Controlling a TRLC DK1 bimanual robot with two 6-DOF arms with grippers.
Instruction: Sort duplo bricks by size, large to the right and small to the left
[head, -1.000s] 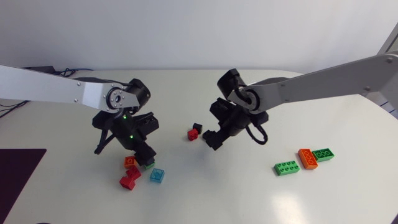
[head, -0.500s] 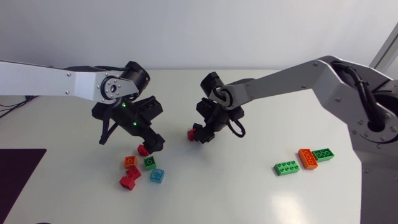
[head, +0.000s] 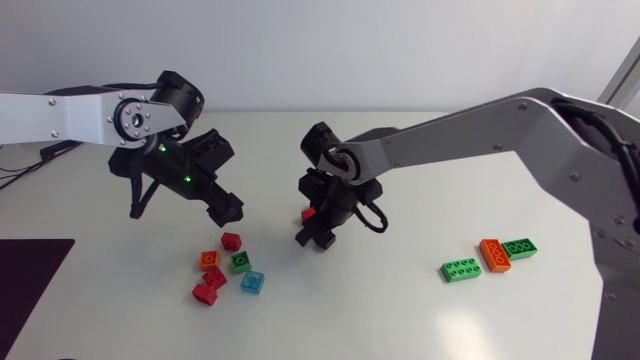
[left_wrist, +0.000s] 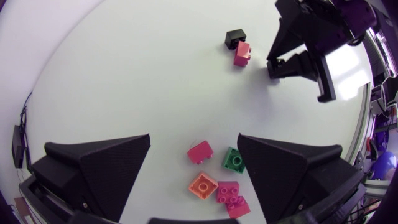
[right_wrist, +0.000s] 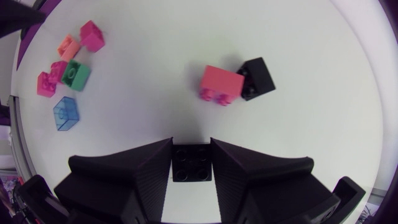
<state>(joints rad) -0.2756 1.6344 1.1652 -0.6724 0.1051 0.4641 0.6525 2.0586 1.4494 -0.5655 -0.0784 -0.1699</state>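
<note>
Held between the fingers of my right gripper (right_wrist: 191, 148) is a small black brick (right_wrist: 191, 164), low over the table's middle (head: 312, 238). Just ahead of it lie a red small brick (right_wrist: 221, 83) and a second black brick (right_wrist: 256, 78), touching each other. My left gripper (head: 222, 208) hangs open above a cluster of small bricks: red (left_wrist: 200, 151), green (left_wrist: 234, 160), orange (left_wrist: 203, 185) and a magenta-red one (left_wrist: 231, 196). A light blue brick (head: 252, 283) lies at the cluster's near side.
Three large bricks lie at the right: green (head: 461, 270), orange (head: 495, 255) and green (head: 520, 247). A dark mat (head: 30, 270) covers the near left corner. Bare table lies between the right gripper and the large bricks.
My left gripper opened, left a small red brick by the cluster, and rose back to the left. My right gripper moved left and nearer, and its fingers closed around a black brick.
</note>
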